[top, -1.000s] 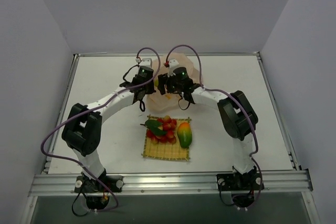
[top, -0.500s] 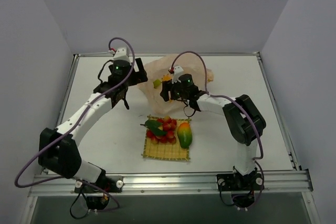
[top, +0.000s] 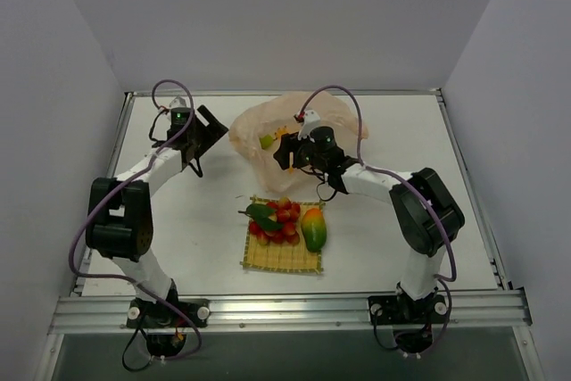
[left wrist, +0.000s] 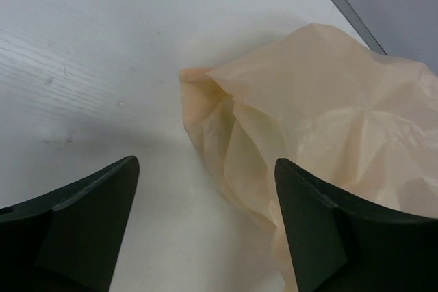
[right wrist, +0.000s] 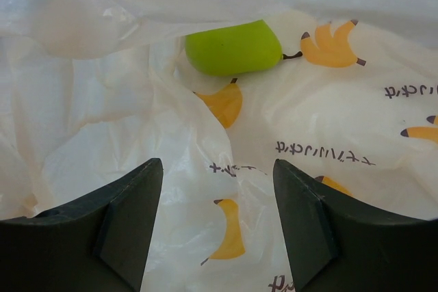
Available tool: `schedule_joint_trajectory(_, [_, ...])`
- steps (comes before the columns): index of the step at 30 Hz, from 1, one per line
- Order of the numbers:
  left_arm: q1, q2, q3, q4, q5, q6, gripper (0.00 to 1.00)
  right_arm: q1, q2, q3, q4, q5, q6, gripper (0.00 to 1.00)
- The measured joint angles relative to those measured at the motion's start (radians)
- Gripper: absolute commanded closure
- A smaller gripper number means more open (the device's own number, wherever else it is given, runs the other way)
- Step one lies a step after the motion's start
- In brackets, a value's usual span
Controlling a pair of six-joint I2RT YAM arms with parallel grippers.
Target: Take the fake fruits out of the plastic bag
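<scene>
Desk (top: 178,220): white, flat.

Thin crinkly translucent peach-orange plastic bag (top: 308,122) lies crumpled at the far middle of the desk. It carries orange banana prints and dark lettering.

Smooth green fake pear (right wrist: 233,47) rests among the bag's folds on the printed film. It is on its side, with its short dark stem against a banana print.

Left tool (left wrist: 205,163): released, jaws wide apart, nothing between them. It hovers over bare desk just left of the bag. The bag's near folded corner shows ahead of the fingertips and is not touched.

Right tool (right wrist: 217,165): also released, fingers spread and gripping nothing. It is over the bag and pointed at the pear, which lies ahead of the fingertips and clear of them.

Square yellow woven mat (top: 281,256) sits on the near middle of the desk, just in front of the bag.

On the mat:
- Bunch of small glossy red berries with a green leaf (top: 284,220), on the far left part.
- Orange-red-green fake mango (top: 313,228), just beside the berries on the right.
</scene>
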Motion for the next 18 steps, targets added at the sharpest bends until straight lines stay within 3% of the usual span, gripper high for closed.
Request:
schedule_joint_trajectory(3, [0.013,0.103,0.003,0.058,0.063,-0.085,0.04,0.004,-0.002,-0.008,0.008,-0.001,0.011,0.39])
schedule_joint_trajectory(6, [0.02,0.166,0.012,0.138,0.1,-0.168,0.01,0.008,-0.002,-0.013,0.009,-0.002,0.017,0.39])
schedule_joint_trajectory(11, [0.021,0.226,0.035,0.289,0.114,-0.303,0.04,0.018,-0.002,-0.014,0.009,-0.002,0.02,0.39])
schedule_joint_trajectory(16, [0.019,0.291,0.043,0.41,0.106,-0.42,0.01,0.03,-0.002,-0.016,0.01,-0.002,0.021,0.39])
schedule_joint_trajectory(18, [0.014,0.33,0.058,0.43,0.103,-0.452,0.1,0.034,-0.002,-0.016,0.01,-0.002,0.021,0.39])
